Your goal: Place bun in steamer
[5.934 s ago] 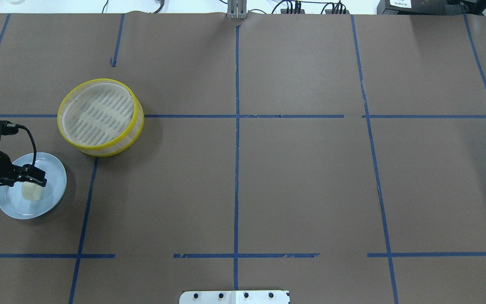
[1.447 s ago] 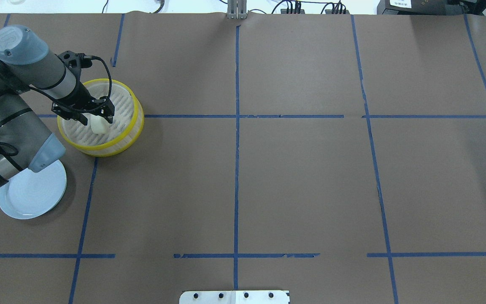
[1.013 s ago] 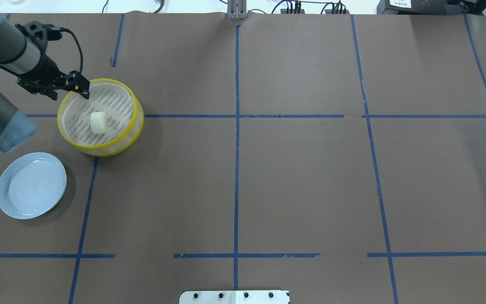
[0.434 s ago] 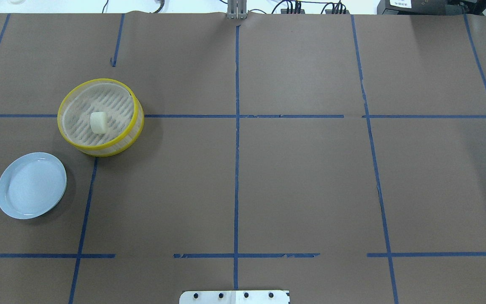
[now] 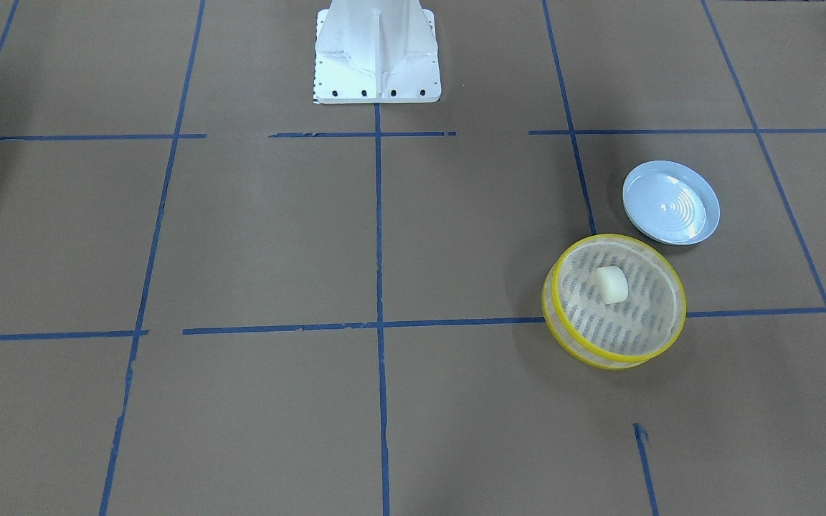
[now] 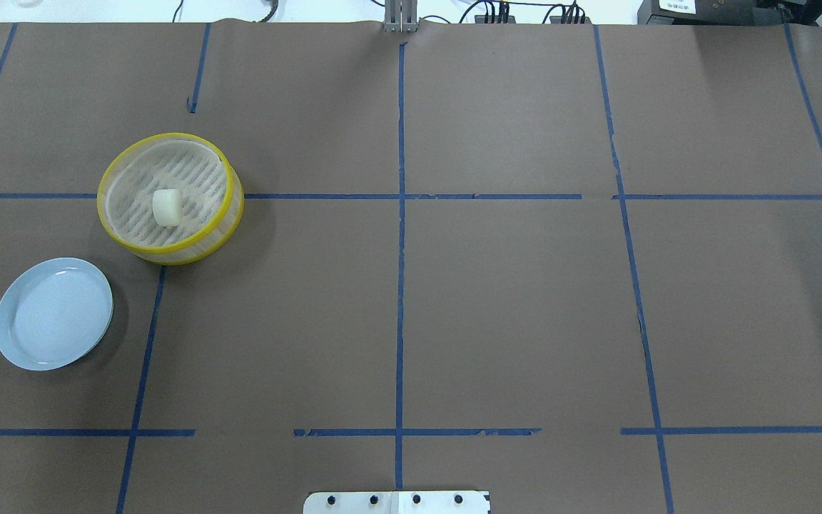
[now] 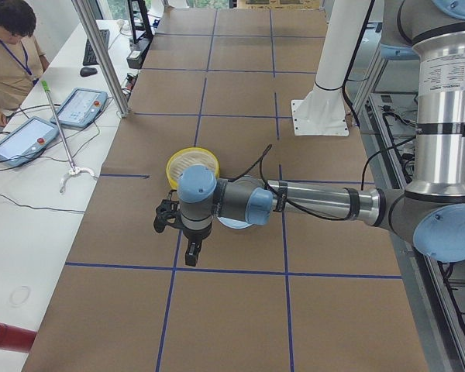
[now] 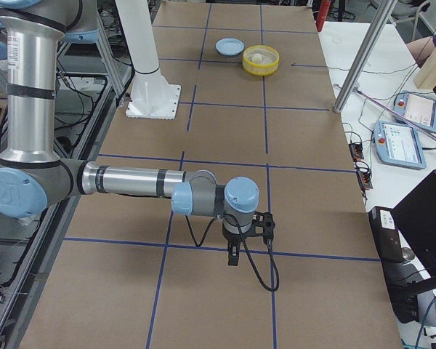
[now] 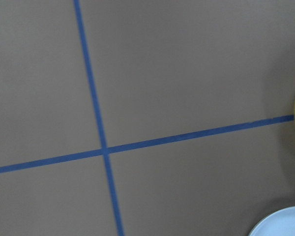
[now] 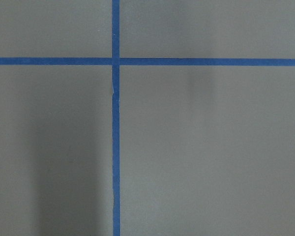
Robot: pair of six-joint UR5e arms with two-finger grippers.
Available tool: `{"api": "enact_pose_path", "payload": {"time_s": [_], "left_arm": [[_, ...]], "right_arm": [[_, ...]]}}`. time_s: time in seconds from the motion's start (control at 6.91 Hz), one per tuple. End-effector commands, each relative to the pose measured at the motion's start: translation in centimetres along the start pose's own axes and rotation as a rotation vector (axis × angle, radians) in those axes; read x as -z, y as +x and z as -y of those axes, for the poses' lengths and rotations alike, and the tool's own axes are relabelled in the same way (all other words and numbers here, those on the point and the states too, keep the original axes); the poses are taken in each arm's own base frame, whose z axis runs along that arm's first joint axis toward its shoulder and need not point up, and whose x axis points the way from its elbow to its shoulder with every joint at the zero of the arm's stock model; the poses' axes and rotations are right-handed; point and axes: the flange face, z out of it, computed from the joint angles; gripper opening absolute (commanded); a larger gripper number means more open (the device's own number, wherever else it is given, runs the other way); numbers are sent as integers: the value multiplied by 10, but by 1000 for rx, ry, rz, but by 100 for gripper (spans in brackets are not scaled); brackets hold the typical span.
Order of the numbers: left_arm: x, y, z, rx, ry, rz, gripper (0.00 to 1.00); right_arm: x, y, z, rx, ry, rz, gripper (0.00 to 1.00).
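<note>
The cream-white bun (image 6: 167, 207) lies loose near the middle of the yellow-rimmed steamer (image 6: 234, 214), apart from both grippers. It also shows in the front-facing view (image 5: 611, 284) inside the steamer (image 5: 628, 357). My left gripper (image 7: 192, 252) shows only in the exterior left view. It hangs over bare table on the near side of the steamer (image 7: 192, 161), and I cannot tell if it is open. My right gripper (image 8: 233, 256) shows only in the exterior right view, far from the steamer (image 8: 261, 65), and I cannot tell its state.
An empty pale blue plate (image 6: 53, 314) sits beside the steamer on the robot's side; it also shows in the front-facing view (image 5: 671, 203). The white robot base (image 5: 377, 50) stands at the middle of the table's edge. Blue tape lines cross the brown table cover. An operator (image 7: 8, 46) stands in the exterior left view.
The left gripper carried the bun from the plate into the steamer, let it go, and pulled away left out of the overhead view. The bun stays still in the steamer.
</note>
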Motion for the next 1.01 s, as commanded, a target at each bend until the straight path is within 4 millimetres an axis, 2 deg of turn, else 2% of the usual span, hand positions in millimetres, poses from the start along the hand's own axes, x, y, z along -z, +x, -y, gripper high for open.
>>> {"api": "enact_pose_path", "payload": {"time_s": [0.0,0.14,0.43,0.58,0.87], "left_arm": [[6,-5,-5,24,-17,17,100],[-2,-13,-23,46,-37,-2,100],[3,-7,-35,38,-25,-3,100],[11,-3,-35,28,-9,-2,100],[11,-4,-33,26,-7,4,100]], "right_arm": [[0,0,0,0,0,0,100],[0,0,0,0,0,0,100],[0,0,0,0,0,0,100],[0,0,0,0,0,0,100],[0,0,0,0,0,0,100]]}}
